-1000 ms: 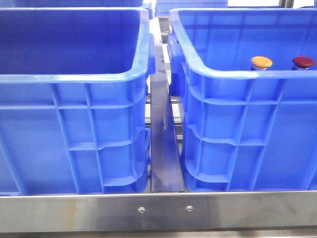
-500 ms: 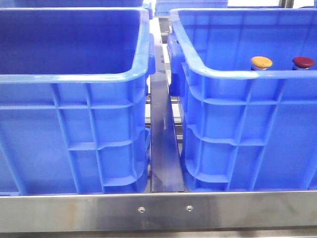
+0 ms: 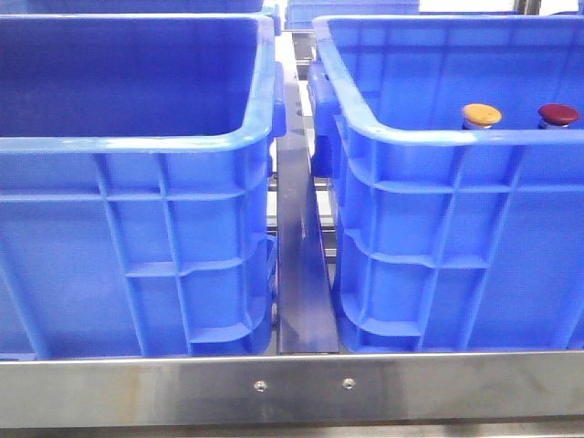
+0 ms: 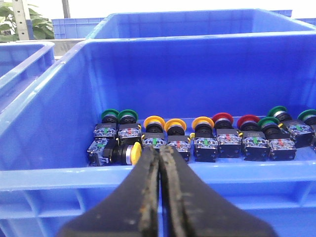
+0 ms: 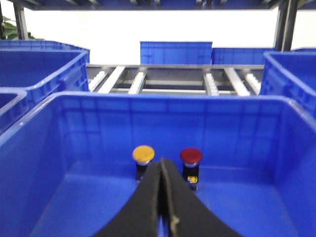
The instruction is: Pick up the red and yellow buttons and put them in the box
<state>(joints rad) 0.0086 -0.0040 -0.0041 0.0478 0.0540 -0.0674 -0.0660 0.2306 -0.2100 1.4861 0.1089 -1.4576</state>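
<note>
A yellow-orange button (image 3: 482, 115) and a dark red button (image 3: 558, 114) stand upright side by side inside the right blue crate (image 3: 429, 137), their caps just above its near rim. The right wrist view shows the yellow one (image 5: 143, 154) and the red one (image 5: 191, 156) on that crate's floor (image 5: 89, 207). My right gripper (image 5: 162, 161) is shut and empty, above the crate floor, short of the two buttons. My left gripper (image 4: 159, 148) is shut and empty, over the near rim of a crate (image 4: 59, 177) holding a row of several green, yellow and red buttons (image 4: 197, 136). Neither gripper shows in the front view.
An alike blue crate (image 3: 137, 146) stands at the left in the front view; its floor is hidden. A steel rail (image 3: 301, 274) runs between the two crates and a steel bar (image 3: 292, 388) crosses in front. More blue crates (image 5: 175, 52) and conveyor rollers (image 5: 173, 79) lie behind.
</note>
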